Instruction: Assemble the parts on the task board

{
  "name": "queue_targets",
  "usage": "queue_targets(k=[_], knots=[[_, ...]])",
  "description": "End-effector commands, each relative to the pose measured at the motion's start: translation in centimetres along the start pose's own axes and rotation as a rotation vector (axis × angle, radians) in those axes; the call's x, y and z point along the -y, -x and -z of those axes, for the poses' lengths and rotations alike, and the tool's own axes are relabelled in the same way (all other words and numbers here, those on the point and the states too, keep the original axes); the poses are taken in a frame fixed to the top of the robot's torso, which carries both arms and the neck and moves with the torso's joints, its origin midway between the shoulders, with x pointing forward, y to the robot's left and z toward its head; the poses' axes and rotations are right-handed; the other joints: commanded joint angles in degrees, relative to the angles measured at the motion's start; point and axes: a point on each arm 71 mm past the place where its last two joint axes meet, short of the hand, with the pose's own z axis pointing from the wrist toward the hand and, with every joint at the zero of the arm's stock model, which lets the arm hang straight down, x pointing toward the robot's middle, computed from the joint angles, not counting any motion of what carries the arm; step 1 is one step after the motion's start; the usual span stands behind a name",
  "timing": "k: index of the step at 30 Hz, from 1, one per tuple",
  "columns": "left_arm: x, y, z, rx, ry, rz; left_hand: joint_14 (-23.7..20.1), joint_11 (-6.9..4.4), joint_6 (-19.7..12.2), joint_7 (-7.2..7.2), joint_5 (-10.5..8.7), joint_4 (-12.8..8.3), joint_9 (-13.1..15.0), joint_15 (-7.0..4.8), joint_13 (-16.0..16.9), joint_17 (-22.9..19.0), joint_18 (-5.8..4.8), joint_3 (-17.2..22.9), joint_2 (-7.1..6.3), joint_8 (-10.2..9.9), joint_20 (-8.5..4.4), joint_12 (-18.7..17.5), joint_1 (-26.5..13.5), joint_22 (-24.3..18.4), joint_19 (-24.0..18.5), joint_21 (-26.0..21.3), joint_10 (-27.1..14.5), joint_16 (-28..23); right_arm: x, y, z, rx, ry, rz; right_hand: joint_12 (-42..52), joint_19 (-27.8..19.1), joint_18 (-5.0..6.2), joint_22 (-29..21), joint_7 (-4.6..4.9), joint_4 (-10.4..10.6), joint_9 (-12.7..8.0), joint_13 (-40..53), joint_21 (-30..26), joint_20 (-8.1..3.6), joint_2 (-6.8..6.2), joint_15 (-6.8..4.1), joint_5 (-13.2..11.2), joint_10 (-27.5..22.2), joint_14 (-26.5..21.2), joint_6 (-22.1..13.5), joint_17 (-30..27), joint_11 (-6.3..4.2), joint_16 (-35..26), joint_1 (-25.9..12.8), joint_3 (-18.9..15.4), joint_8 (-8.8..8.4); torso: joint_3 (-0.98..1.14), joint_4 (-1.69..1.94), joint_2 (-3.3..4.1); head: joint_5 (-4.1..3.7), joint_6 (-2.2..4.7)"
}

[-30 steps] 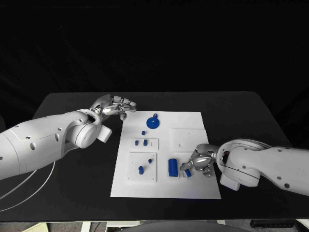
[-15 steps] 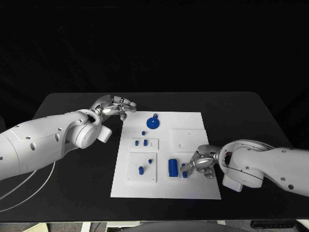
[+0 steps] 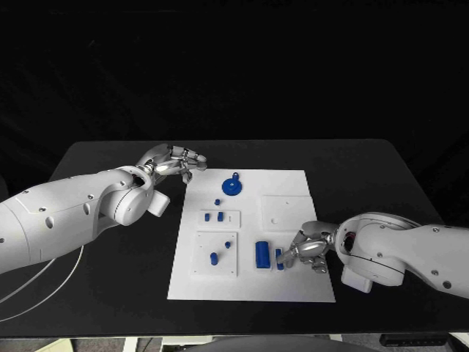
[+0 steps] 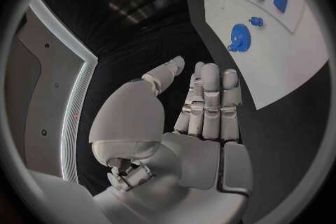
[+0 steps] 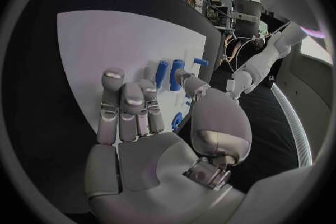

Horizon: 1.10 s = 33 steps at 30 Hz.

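White task board [image 3: 287, 282] | blue parts [image 3: 262, 254] on it | right hand [image 3: 306, 251] touching

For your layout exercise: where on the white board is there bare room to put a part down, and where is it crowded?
Bare: the task board's near strip, and its far right corner beside the blue gear. Crowded: the near middle, where the right hand sits by the blue cylinder.
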Motion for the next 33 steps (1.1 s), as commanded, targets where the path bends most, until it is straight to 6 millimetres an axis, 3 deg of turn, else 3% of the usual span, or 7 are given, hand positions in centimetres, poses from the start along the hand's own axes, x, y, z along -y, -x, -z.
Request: queue_targets(k=[1, 5, 13, 18, 28, 29, 33], knots=[[0.06, -0.19, -0.01, -0.012, -0.003, 0.008, 0.34, 0.08, -0.38, -0.03, 0.09, 0.43, -0.09, 0.06, -0.02, 0.07, 2.48, -0.04, 0.17, 0.36, -0.60, 0.38, -0.61, 0.05, -0.06, -0.39, -0.28, -0.34, -0.26, -0.35, 0.01, -0.036, 0.031, 0.053, 0.22, -0.01, 0.69, 0.80, 0.06, -2.99, 0.11, 0.11, 0.01, -0.62, 1.24, -0.44, 0.75, -0.02, 0.10, -0.07, 0.09, -0.26, -0.15, 3.46, 0.28, 0.29, -0.04, 0.03, 0.01, -0.04, 0.00], [0.05, -0.19, -0.01, -0.012, -0.001, 0.007, 0.34, 0.07, -0.38, -0.04, 0.10, 0.43, -0.09, 0.06, -0.02, 0.07, 2.49, -0.02, 0.20, 0.37, -0.61, 0.39, -0.58, 0.05, -0.06, -0.39, -0.28, -0.34, -0.38, -0.52, 0.00, -0.053, 0.038, 0.080, 0.21, -0.18, 0.67, 0.84, 0.16, -7.54, 0.05, 0.11, 0.05, -0.20, 2.58, -0.31, 2.38, 0.00, 0.08, 0.03, 0.10, -0.15, -0.24, 6.37, -0.62, 0.33, -0.08, 0.05, 0.01, -0.04, -0.01], [0.02, -0.13, 0.03, -0.010, 0.000, 0.007, 0.35, 0.07, -0.38, -0.04, 0.12, 0.44, -0.10, 0.05, -0.01, 0.08, 2.49, 0.01, 0.25, 0.38, -0.62, 0.39, -0.54, 0.06, -0.06, -0.40, -0.27, -0.34, -0.36, -0.42, -0.14, -0.041, 0.026, 0.117, 0.13, -0.18, 0.72, 0.70, 0.12, -10.74, -0.18, 0.01, -0.08, 0.16, 3.26, -0.30, 1.29, 0.08, 0.16, 0.39, 0.08, -0.17, -0.37, 7.92, -1.38, 0.35, -0.10, 0.06, 0.00, -0.03, -0.03], [0.03, -0.16, 0.04, -0.012, 0.000, 0.007, 0.36, 0.07, -0.39, -0.04, 0.15, 0.48, -0.10, 0.05, -0.01, 0.10, 2.50, 0.05, 0.35, 0.40, -0.62, 0.40, -0.52, 0.06, -0.05, -0.40, -0.27, -0.35, -0.43, -0.38, -0.27, -0.035, 0.018, 0.115, 0.07, -0.13, 0.72, 0.60, 0.12, -10.54, -0.35, -0.06, -0.20, 0.32, 4.41, -0.29, 0.19, 0.12, 0.19, 0.57, 0.06, -0.17, -0.45, 7.38, -1.36, 0.32, -0.07, 0.07, 0.00, -0.04, -0.03], [0.01, -0.14, 0.04, -0.013, 0.001, 0.007, 0.36, 0.07, -0.39, -0.04, 0.17, 0.49, -0.11, 0.05, -0.01, 0.10, 2.49, 0.05, 0.35, 0.40, -0.62, 0.40, -0.53, 0.07, -0.05, -0.41, -0.28, -0.35, -0.60, -0.44, -0.52, -0.039, 0.005, 0.117, 0.03, -0.08, 0.72, 0.55, 0.11, -9.91, -0.50, -0.10, -0.27, 0.40, 4.60, -0.30, 0.05, 0.16, 0.21, 0.71, 0.07, -0.18, -0.49, 6.37, -1.47, 0.28, -0.05, 0.00, 0.02, 0.03, -0.12], [0.01, -0.14, 0.04, -0.012, 0.001, 0.007, 0.36, 0.07, -0.40, -0.04, 0.18, 0.50, -0.11, 0.05, -0.01, 0.11, 2.50, 0.06, 0.37, 0.40, -0.62, 0.40, -0.52, 0.07, -0.05, -0.41, -0.28, -0.35, -0.58, -0.44, -0.54, -0.039, 0.000, 0.120, 0.03, -0.02, 0.65, 0.49, 0.13, -8.66, -0.53, -0.12, -0.31, 0.54, 5.49, -0.24, 0.06, 0.20, 0.22, 0.81, 0.06, -0.13, -0.51, 5.03, -1.64, 0.29, -0.04, -0.01, 0.02, 0.03, -0.14], [-0.01, -0.11, 0.06, -0.012, 0.002, 0.007, 0.36, 0.06, -0.40, -0.04, 0.22, 0.50, -0.12, 0.05, -0.01, 0.11, 2.50, 0.09, 0.41, 0.41, -0.62, 0.41, -0.48, 0.08, -0.05, -0.42, -0.28, -0.36, -0.60, -0.44, -0.68, -0.040, -0.013, 0.141, 0.02, -0.04, 0.72, 0.50, 0.08, -7.80, -0.66, -0.14, -0.36, 0.46, 6.41, -0.32, 0.25, 0.23, 0.25, 0.84, 0.09, -0.21, -0.49, 4.31, -1.39, 0.22, -0.03, 0.02, 0.01, 0.05, -0.23]])
